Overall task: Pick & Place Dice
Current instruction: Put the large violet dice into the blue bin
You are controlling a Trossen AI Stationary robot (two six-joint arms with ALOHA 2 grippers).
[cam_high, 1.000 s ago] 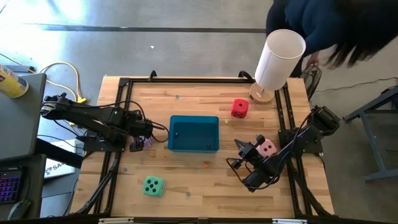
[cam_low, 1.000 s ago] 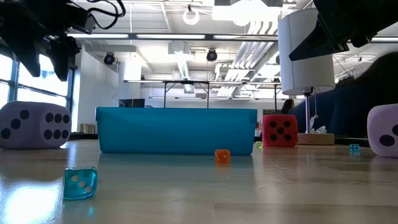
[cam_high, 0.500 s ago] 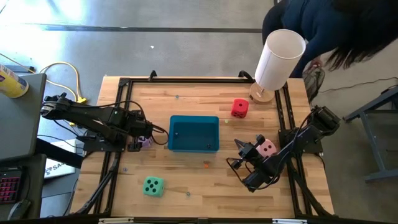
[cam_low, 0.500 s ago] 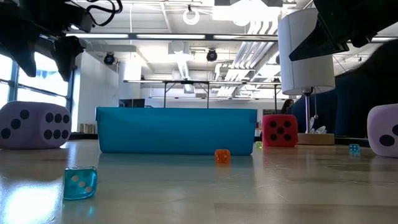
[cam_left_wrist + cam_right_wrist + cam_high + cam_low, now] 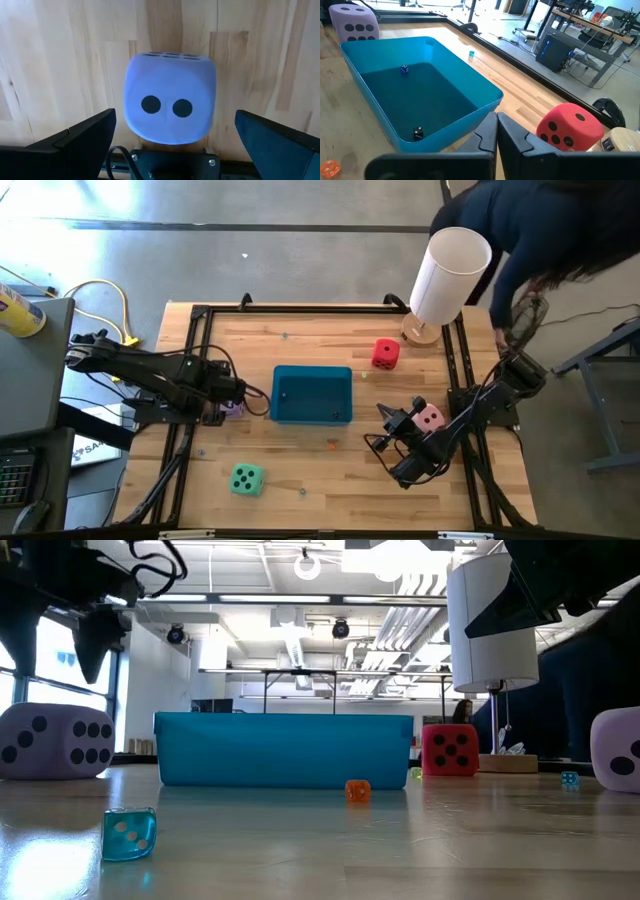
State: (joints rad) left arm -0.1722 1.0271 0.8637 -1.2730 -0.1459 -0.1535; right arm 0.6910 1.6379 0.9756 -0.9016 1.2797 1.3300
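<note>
The lilac die point(image 5: 170, 97) rests flat on the wood left of the teal tray point(image 5: 312, 370). My left gripper point(image 5: 175, 113) hangs open above it, pointing down, one finger on either side and clear of it; in the low view the gripper point(image 5: 60, 640) stands over the die point(image 5: 55, 740). The red die point(image 5: 385, 353) sits beyond the tray's right end, the mint green die point(image 5: 247, 478) near the table's near edge, and the pink die point(image 5: 430, 418) right of my right gripper point(image 5: 384, 412). That gripper point(image 5: 497, 122) is shut and faces the tray.
A tall white cylinder point(image 5: 450, 265) stands on a wooden base at the far right corner. A tiny orange die point(image 5: 357, 790) and a tiny clear teal die point(image 5: 128, 833) lie on the table; tiny dice lie in the tray point(image 5: 418, 132). A person point(image 5: 540, 220) leans in beyond the far right corner.
My left gripper has come a little lower over the lilac die, which now shows less in the high view. The person beyond the far right corner has shifted. The dice and my right arm have stayed where they were.
</note>
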